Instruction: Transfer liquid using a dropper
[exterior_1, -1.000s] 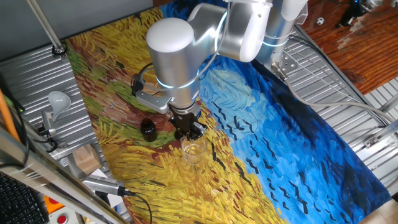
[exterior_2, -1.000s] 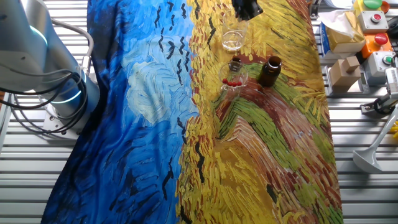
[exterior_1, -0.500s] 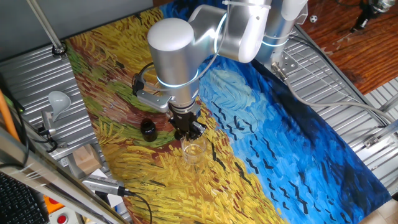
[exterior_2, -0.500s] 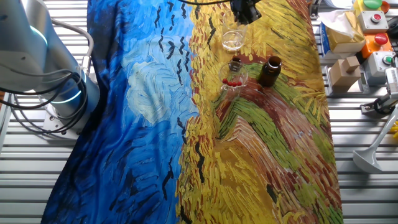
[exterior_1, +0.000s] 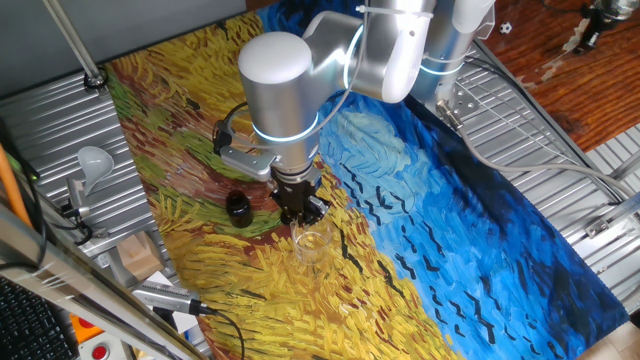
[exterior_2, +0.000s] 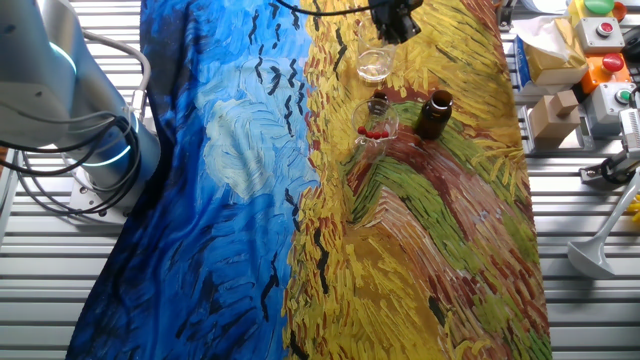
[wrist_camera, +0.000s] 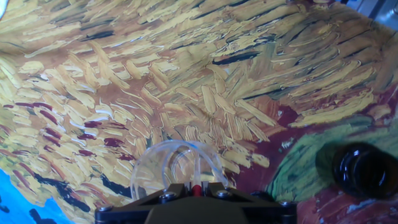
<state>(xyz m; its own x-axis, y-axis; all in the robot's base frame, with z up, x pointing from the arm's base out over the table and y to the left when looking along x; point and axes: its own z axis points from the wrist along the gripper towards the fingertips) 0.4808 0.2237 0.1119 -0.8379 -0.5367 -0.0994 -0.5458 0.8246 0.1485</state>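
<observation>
The gripper (exterior_1: 300, 210) is hanging right over the empty glass beaker (wrist_camera: 176, 163) — presumably to squeeze liquid into it. A sliver of red between the jaws is suggesting they are pinching the dropper (wrist_camera: 196, 186); the brown bottle (wrist_camera: 364, 169) is sitting off to one side. Against the earlier frames, the arm is barely shifting — just edging along.

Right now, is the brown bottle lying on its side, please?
No, the brown bottle stands upright beside the glass holding red-bulbed droppers.
</observation>
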